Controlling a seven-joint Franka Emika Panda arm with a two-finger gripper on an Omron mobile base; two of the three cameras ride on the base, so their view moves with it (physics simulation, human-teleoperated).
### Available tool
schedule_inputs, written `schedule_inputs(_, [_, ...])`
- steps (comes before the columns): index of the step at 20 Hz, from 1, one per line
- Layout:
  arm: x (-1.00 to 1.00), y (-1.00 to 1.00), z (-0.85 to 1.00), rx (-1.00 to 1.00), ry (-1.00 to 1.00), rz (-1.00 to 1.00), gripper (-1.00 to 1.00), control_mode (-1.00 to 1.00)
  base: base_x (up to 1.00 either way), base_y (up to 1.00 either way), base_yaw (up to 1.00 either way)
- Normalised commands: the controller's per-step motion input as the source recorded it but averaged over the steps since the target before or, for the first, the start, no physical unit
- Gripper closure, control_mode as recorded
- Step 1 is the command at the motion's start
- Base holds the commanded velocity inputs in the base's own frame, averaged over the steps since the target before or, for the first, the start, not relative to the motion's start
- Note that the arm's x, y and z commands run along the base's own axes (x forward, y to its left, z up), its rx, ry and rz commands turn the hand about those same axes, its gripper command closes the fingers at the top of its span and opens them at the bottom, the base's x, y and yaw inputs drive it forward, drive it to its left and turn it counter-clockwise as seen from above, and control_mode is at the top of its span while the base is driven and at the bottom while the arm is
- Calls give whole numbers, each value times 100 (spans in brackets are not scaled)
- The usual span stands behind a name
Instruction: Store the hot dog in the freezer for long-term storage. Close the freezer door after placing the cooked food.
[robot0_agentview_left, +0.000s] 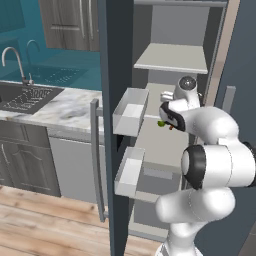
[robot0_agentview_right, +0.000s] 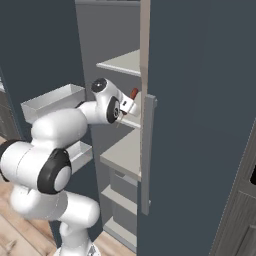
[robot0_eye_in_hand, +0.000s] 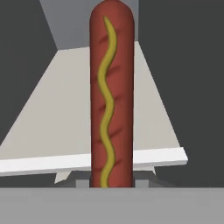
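One hot dog (robot0_eye_in_hand: 111, 94) stands in the middle of the hand view, long and red-brown with one wavy yellow line down it. The gripper (robot0_agentview_right: 129, 106) is pinching it at its lower end, with the jaws squeezed tight on it. In the right base view a small red bit of the hot dog (robot0_agentview_right: 134, 93) sticks out past the hand, just inside the open freezer (robot0_agentview_left: 170, 30).

The hot dog is over one pale grey shelf (robot0_eye_in_hand: 48, 127). Its far end points toward the back corner of that shelf, and its near end is past the shelf's front edge. You cannot tell if it touches the shelf.

The freezer door (robot0_agentview_left: 116, 60) stands wide open. It has two white bins (robot0_agentview_left: 129, 111) on its inside, one above the other, and one long grey handle (robot0_agentview_left: 98, 160) on its outer edge. One more blue door (robot0_agentview_right: 200, 125) is on the other side, with one grey handle (robot0_agentview_right: 147, 155).

One small green thing (robot0_agentview_left: 161, 123) shows by the hand in the left base view. One sink (robot0_agentview_left: 25, 97) with one tap (robot0_agentview_left: 15, 62) sits in the marble counter (robot0_agentview_left: 70, 107) at the left.
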Motion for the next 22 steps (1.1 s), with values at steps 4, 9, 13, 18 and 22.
schedule_inputs(4, [26, 0, -28, 0, 1, 0, 100, -100, 0, 0, 0])
schedule_inputs(9, [26, 0, -22, 0, 1, 0, 100, -100, 0, 0, 0])
schedule_inputs(13, [30, 0, -18, 0, 2, 0, 100, -100, 0, 0, 0])
schedule_inputs(18, [42, -13, -17, 0, 5, 0, 100, -100, 0, 0, 0])
schedule_inputs(22, [52, -22, -9, 0, 5, 0, 100, -100, 0, 0, 0])
